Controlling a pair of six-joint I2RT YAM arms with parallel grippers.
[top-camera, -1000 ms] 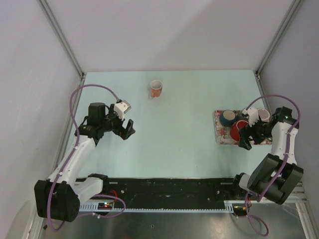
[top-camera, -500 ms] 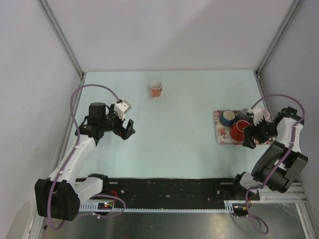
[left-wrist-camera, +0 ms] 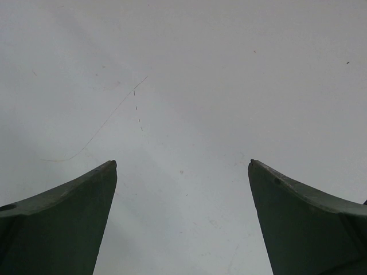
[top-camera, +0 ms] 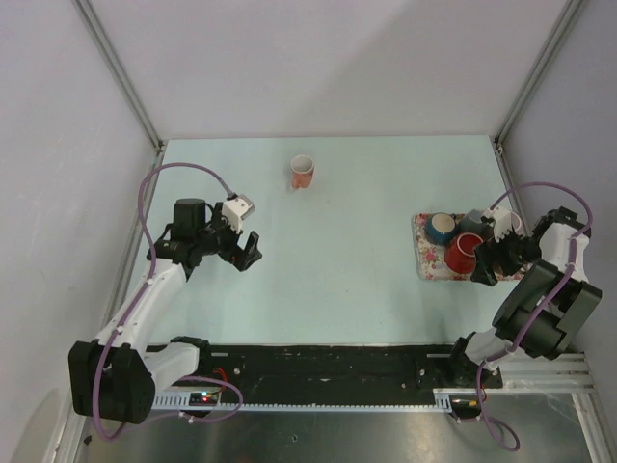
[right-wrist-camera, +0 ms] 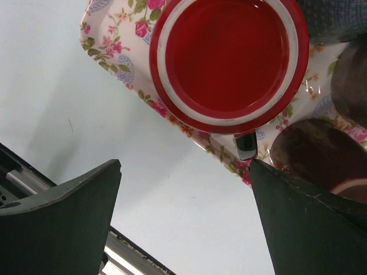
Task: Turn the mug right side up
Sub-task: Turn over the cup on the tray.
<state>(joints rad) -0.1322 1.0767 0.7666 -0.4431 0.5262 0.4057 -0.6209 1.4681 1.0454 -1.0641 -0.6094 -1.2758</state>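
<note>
A red mug (right-wrist-camera: pixel 229 54) stands on the flowered tray (right-wrist-camera: pixel 114 34). A flat red face with a white ring points at the camera, and a dark handle stub (right-wrist-camera: pixel 245 144) sticks out toward my fingers. In the top view the red mug (top-camera: pixel 460 253) sits at the tray's near edge. My right gripper (right-wrist-camera: pixel 184 166) is open and empty, just short of the tray's edge; in the top view the right gripper (top-camera: pixel 484 264) is beside the red mug. My left gripper (top-camera: pixel 244 253) is open and empty over bare table, far to the left, also in its wrist view (left-wrist-camera: pixel 182 163).
On the tray (top-camera: pixel 424 260) also stand a blue mug (top-camera: pixel 442 227), a grey mug (top-camera: pixel 469 223) and a pale mug (top-camera: pixel 508 223). A small pink cup (top-camera: pixel 303 172) stands upright at the back middle. Frame posts stand at the back corners, and a black rail runs along the near edge.
My right arm has folded toward the right wall, and its gripper has shifted slightly right and back beside the red mug. The left arm has barely moved.
</note>
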